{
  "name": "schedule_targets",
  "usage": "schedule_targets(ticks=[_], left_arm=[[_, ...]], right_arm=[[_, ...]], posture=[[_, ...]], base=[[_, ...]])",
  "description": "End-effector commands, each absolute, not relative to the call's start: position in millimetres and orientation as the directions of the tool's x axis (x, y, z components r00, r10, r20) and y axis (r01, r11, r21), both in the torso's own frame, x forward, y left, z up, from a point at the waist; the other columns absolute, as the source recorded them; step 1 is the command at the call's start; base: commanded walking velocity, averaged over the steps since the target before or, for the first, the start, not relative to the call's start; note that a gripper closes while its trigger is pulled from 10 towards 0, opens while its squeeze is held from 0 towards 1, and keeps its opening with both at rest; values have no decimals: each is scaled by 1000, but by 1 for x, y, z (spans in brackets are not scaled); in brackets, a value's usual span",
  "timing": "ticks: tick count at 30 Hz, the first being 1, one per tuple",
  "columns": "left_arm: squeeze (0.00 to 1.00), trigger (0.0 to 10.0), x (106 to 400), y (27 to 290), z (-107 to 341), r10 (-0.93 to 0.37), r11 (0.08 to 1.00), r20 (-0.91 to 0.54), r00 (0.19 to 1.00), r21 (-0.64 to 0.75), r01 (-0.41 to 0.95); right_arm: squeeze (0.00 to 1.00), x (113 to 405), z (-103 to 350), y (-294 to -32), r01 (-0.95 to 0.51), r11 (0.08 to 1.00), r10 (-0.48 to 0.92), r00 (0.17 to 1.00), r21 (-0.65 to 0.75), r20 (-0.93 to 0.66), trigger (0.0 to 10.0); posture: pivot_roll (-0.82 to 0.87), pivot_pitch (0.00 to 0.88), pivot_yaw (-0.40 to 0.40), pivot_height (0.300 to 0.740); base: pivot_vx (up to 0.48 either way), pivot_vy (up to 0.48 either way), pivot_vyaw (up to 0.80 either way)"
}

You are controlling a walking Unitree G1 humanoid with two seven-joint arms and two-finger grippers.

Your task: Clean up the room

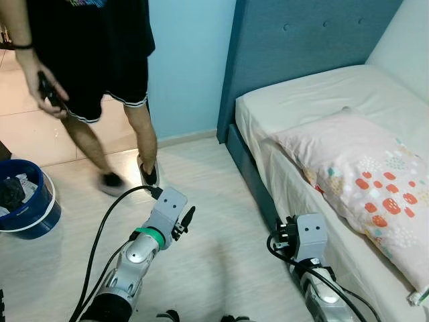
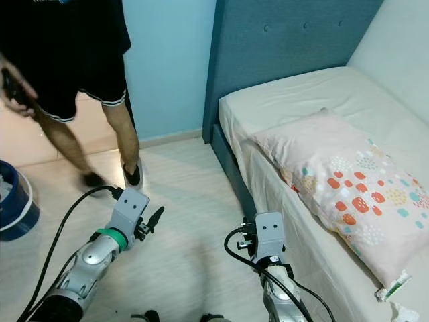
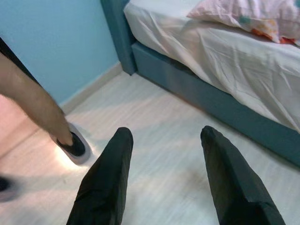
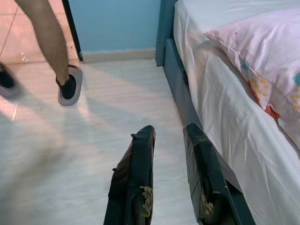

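Down low, my left gripper [image 3: 161, 176] hangs over the pale wooden floor [image 1: 221, 235] with its two black fingers [image 3: 108, 183] spread wide apart and nothing between them. My right gripper [image 4: 169, 173] hovers just beside the blue bed frame [image 1: 251, 174], its fingers [image 4: 136, 178] only a narrow gap apart, also holding nothing (their tips look scuffed and frayed). Beyond it the bed's white sheet [image 1: 315, 100] carries a pink pillow [image 1: 362, 174] printed with red and teal shapes, and a crumpled wrapper [image 2: 394, 287] lies on the sheet near the pillow's nearest corner. Over on my left a blue bucket [image 1: 30, 208] stands on the floor with dark and light bits inside. A person [image 1: 94, 60] in black shorts stands ahead by the light blue wall [image 1: 188, 60], one hand [image 1: 47, 87] gripping a small dark object I cannot identify.
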State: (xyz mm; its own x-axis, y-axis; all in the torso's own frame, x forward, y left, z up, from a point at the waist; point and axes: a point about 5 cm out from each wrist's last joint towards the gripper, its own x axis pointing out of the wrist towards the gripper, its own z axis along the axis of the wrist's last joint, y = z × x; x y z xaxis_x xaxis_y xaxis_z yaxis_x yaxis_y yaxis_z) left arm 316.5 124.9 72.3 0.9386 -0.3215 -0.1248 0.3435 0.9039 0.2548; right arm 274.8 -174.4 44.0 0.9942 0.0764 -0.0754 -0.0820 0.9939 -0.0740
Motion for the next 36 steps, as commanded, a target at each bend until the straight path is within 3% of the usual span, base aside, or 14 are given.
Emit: schedule_targets(ticks=[1, 9, 36], left_arm=[[0, 10000, 318, 121, 72, -321, 907, -130, 938, 245, 344], [0, 10000, 321, 116, 79, -321, 909, -109, 941, 243, 338], [0, 10000, 320, 118, 76, -297, 915, -111, 948, 251, 316]], right_arm=[[0, 269, 35, -183, -54, 997, 47, 992, -58, -119, 10000], [0, 270, 39, -183, -65, 995, 56, 993, -82, -99, 10000], [0, 272, 41, -175, -136, 987, 128, 988, -89, -91, 10000]], posture=[[-48, 133, -5, 740], [-56, 128, -4, 740], [-54, 124, -3, 740]], base=[[472, 0, -800], [470, 0, -774], [390, 0, 0]])
